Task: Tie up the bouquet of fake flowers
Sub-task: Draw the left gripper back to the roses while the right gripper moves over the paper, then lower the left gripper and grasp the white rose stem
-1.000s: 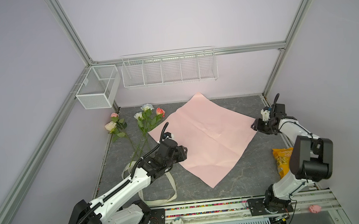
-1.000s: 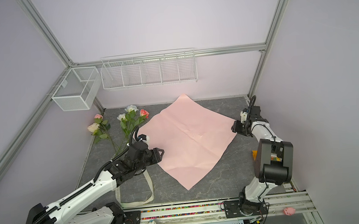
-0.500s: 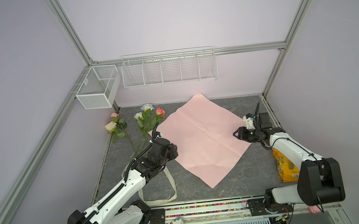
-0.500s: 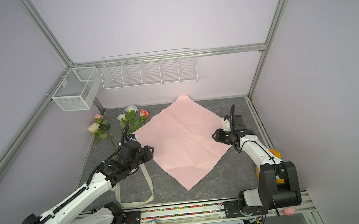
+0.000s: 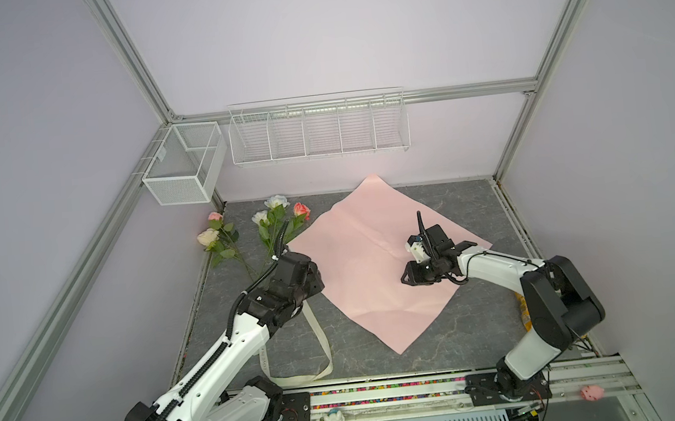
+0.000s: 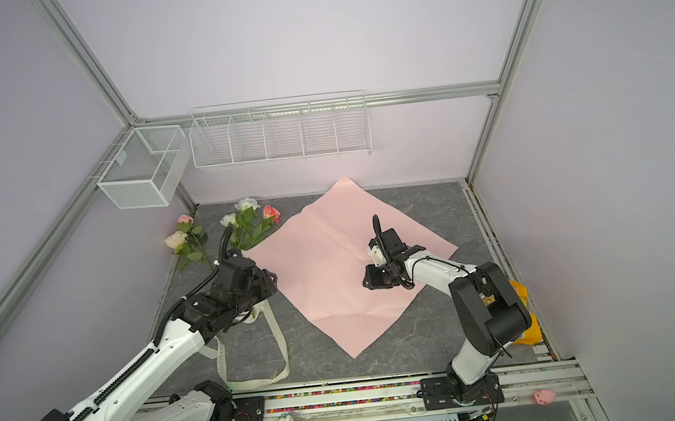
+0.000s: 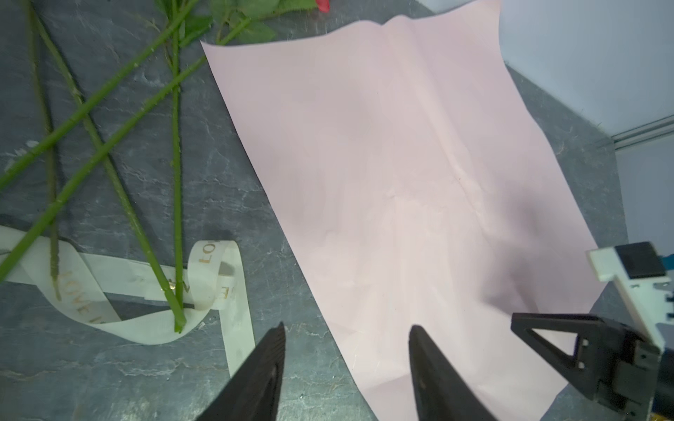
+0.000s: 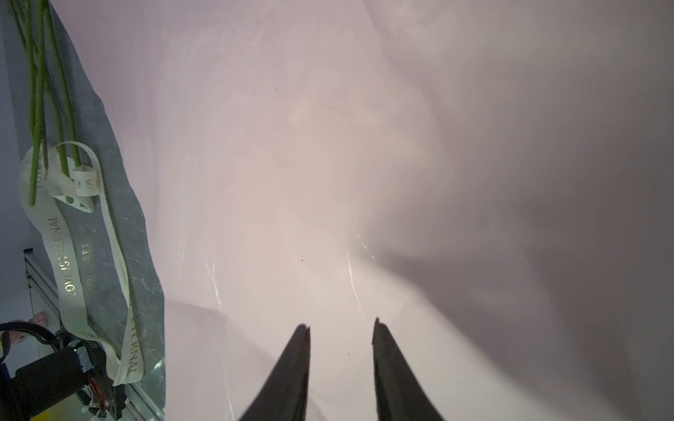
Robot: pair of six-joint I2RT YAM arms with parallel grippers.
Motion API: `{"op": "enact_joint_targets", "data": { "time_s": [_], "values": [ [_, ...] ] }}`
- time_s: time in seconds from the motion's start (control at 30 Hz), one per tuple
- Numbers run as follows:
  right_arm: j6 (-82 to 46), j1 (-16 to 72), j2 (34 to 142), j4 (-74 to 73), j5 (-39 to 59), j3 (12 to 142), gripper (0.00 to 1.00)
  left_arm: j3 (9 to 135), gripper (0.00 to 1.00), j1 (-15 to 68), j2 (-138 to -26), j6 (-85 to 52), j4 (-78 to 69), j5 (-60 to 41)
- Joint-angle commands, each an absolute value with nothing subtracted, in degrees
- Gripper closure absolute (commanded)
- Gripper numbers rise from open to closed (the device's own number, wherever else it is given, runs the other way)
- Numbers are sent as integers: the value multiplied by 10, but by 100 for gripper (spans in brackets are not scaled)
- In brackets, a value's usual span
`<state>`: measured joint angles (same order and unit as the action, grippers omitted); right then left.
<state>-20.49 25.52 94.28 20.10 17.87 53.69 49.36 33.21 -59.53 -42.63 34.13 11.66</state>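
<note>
Presently the left jaws are hanging spread at the edge of the pink paper (image 5: 357,260), right jaws gaping narrowly above it, roses (image 5: 272,219) lying loose.

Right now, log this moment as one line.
flowers: loose, unwrapped | paper: spread | ribbon: under stem ends | left end effector: open, at paper edge | right end effector: open, over paper

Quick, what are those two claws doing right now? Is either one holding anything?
Left gripper: open, holding nothing.
Right gripper: open, with a narrower gap, empty, over the pink paper.
</note>
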Motion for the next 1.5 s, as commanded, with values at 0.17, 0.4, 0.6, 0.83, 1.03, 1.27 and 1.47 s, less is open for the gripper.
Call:
{"op": "enact_joint_targets", "data": {
  "time_s": [0.17, 0.4, 0.6, 0.83, 1.03, 1.27, 1.47],
  "values": [
    [-166, 256, 938, 243, 191, 482, 75, 571, 46, 189, -637, -328, 442, 94],
    [-159, 258, 931, 268, 180, 464, 76, 619, 46, 79, -716, -255, 435, 70],
    [-146, 259, 895, 264, 178, 450, 75, 682, 50, 63, -829, -189, 446, 90],
    [-137, 260, 826, 262, 199, 495, 67, 804, 66, 43, -1006, -117, 520, 109],
    [-143, 262, 775, 257, 200, 500, 65, 895, 69, 26, -1130, -63, 548, 149],
    [-156, 266, 749, 256, 193, 499, 64, 988, 63, 16, -1221, -23, 587, 173],
    [-164, 270, 745, 256, 187, 492, 63, 1026, 64, 15, -1268, 4, 604, 159]
  ]
}}
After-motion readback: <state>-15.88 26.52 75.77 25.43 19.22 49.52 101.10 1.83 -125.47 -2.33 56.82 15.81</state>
